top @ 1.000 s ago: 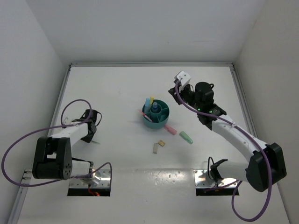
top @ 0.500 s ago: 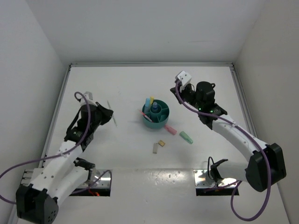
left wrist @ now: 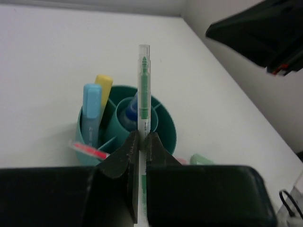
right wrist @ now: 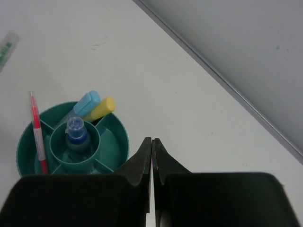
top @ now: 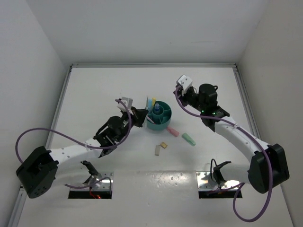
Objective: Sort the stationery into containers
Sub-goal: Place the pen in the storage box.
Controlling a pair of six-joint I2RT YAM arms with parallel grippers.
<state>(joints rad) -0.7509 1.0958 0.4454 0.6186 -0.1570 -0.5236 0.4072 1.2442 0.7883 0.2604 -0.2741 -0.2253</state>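
One green pen (left wrist: 143, 87) in left tool (left wrist: 140, 138)

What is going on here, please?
The left gripper is shut on a thin clear pen with a green core, holding it near the round teal plastic organiser. That organiser holds a light-blue marker, a yellow marker, a thin pink pen and a blue-capped pen. The right gripper hovers shut and empty. A pink marker, a green marker and two small erasers lie on the table.
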